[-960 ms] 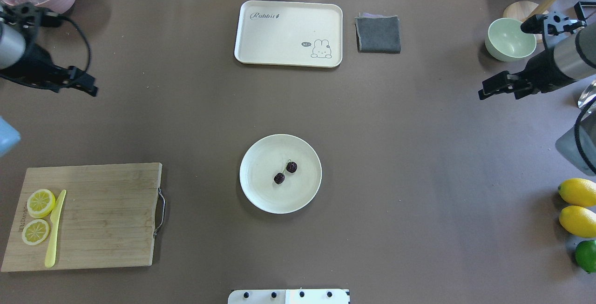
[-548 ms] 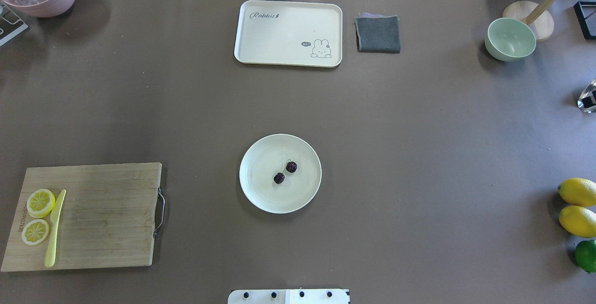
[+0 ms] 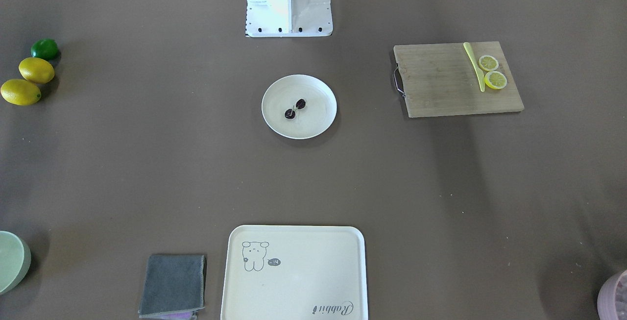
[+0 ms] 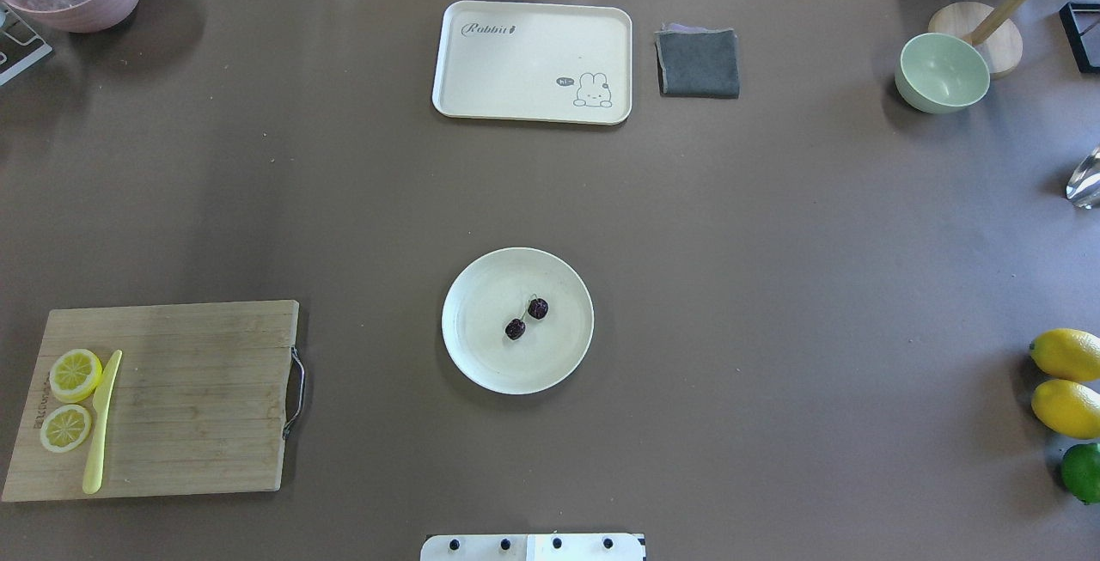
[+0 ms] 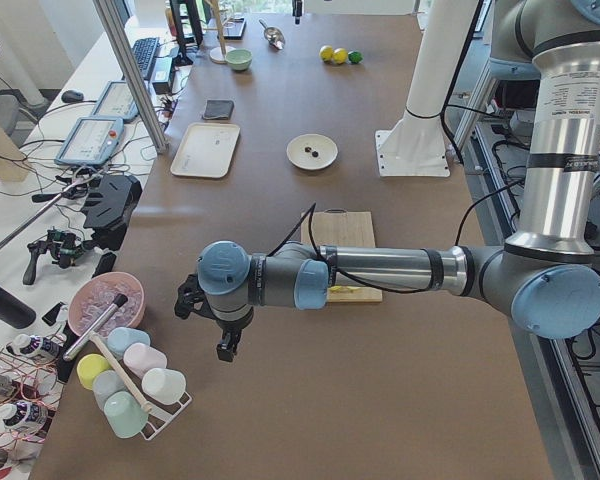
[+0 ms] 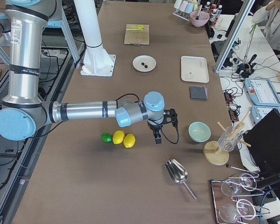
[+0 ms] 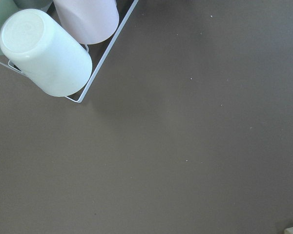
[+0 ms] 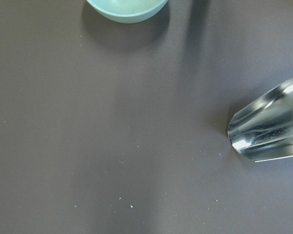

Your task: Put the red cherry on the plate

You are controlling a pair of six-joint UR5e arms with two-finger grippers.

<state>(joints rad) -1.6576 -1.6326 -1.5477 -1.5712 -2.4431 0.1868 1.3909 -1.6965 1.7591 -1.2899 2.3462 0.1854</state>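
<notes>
1. Front-facing: the red cherry (image 3: 295,109) is a pair of tiny maroon, near-black fruits joined by a thin greenish stem. It lies near the middle of the round cream plate (image 3: 313,126) on the brown bench (image 3: 147,163).
2. Overhead: the two fruits lie slantwise, both well inside the plate's rim.
3. Exterior left: the left pincer (image 5: 226,347) hangs over the bench beside the cup rack (image 5: 130,390), well apart from the plate. I cannot tell whether it is open or closed.
4. Exterior right: the right pincer (image 6: 157,137) hangs between the lemons (image 6: 123,139) and the green bowl (image 6: 199,131). Its state cannot be told either.
5. Right wrist: the bowl's edge and a metal scoop (image 8: 268,129) show.
</notes>
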